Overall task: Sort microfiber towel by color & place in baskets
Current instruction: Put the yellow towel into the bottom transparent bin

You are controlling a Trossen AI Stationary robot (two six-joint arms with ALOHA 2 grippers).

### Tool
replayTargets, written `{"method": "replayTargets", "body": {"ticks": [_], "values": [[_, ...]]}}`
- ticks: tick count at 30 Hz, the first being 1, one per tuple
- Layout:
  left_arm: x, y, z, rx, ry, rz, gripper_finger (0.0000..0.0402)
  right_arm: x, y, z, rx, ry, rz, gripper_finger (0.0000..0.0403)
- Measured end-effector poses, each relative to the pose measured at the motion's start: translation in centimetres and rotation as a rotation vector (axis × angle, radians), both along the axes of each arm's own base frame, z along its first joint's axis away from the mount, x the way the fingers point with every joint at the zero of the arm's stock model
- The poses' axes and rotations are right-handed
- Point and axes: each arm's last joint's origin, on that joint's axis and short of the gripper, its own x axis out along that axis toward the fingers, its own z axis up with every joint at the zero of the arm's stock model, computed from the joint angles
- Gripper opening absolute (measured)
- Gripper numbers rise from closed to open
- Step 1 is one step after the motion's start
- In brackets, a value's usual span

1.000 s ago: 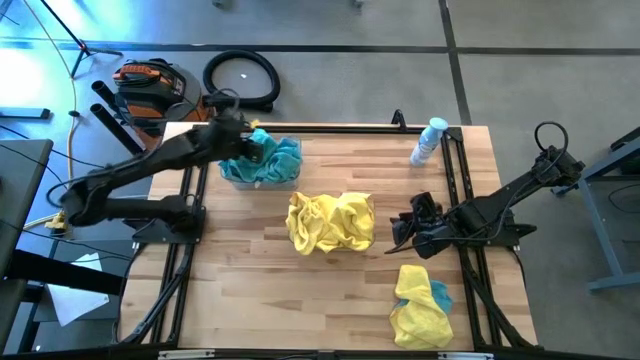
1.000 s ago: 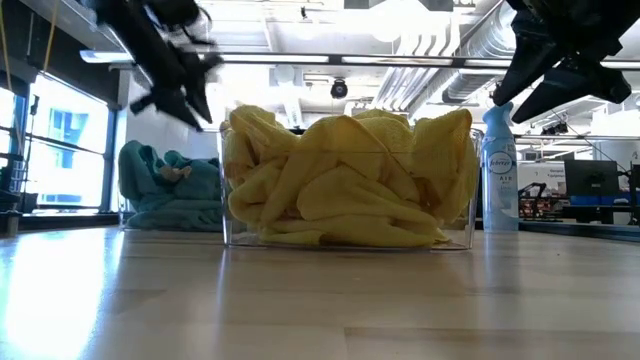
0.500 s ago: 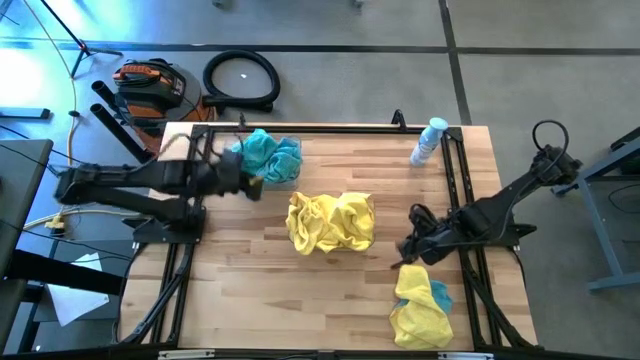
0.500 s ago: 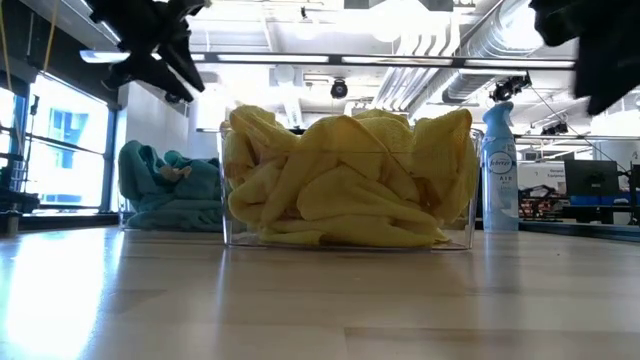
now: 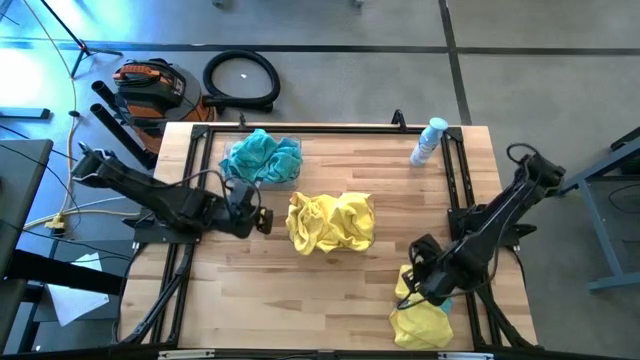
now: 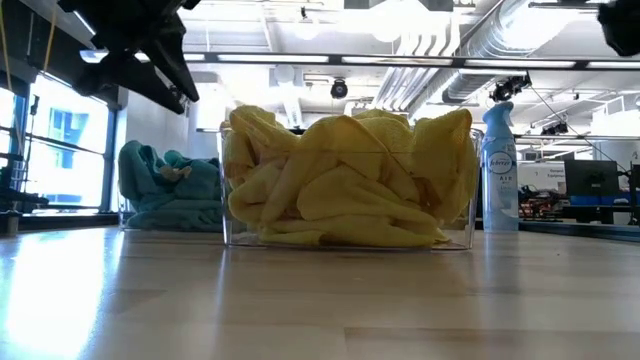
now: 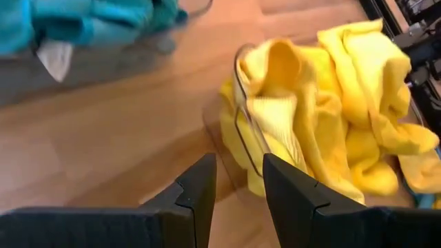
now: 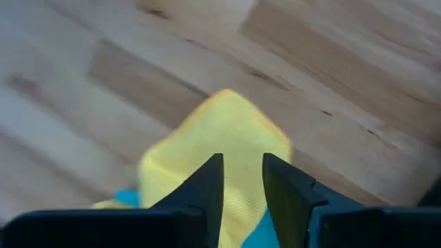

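Where the wooden table (image 5: 330, 275) comes nearest the front edge, a loose heap of microfiber towels (image 5: 422, 312) lies at the right corner: mostly bright yellow and softly crumpled, with a fold of teal-blue showing at its side. The right gripper (image 5: 420, 290) hangs low over the top of this heap; in the right wrist view its two dark fingers (image 8: 207, 186) stand a narrow gap apart with a yellow towel corner (image 8: 220, 138) just ahead of them, and whether they pinch the cloth cannot be told. Farther in, at the table's middle, one clear plastic basket (image 6: 345, 238) is heaped to above its rim with yellow towels (image 5: 331, 221), ribbed and folded over one another. Just left of it the left gripper (image 5: 258, 220) points toward that basket, its fingers (image 7: 200, 193) narrowly parted with nothing between them. Beyond, near the far left edge, a second clear basket (image 5: 240, 178) holds the teal-blue towels (image 5: 262, 156), bunched into a rounded mound. At the far right corner one clear spray bottle (image 5: 428, 141) with a blue cap stands upright on the wood. Counted: two baskets, three heaps of towels, one bottle, two arms; single towels within each heap cannot be counted.
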Motion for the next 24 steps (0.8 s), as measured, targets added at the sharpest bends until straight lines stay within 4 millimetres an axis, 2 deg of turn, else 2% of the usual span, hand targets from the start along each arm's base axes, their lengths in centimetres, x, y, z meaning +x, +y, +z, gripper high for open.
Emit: {"method": "replayTargets", "body": {"ticks": [6, 11, 16, 20, 24], "values": [[0.3, -2.3, -0.8, -0.031, -0.027, -0.019, 0.011, -0.1, 0.9, -2.2, -0.096, 0.089, -0.089, 0.0144], [0.5, -3.7, -1.3, -0.045, -0.058, -0.02, 0.011, 0.7, 1.8, -4.2, -0.127, 0.114, -0.132, 0.0196], [0.8, -4.7, -1.3, -0.058, -0.091, -0.047, 0.011, 1.6, 2.9, -6.5, -0.106, 0.152, -0.103, 0.022], [0.6, -4.9, -1.4, -0.056, -0.085, -0.058, 0.011, 2.1, 3.4, -8.1, -0.122, 0.172, -0.052, 0.0196], [0.5, -4.8, -1.5, -0.053, -0.066, -0.063, 0.011, 2.2, 3.5, -8.3, -0.133, 0.162, -0.046, 0.0108]]}}
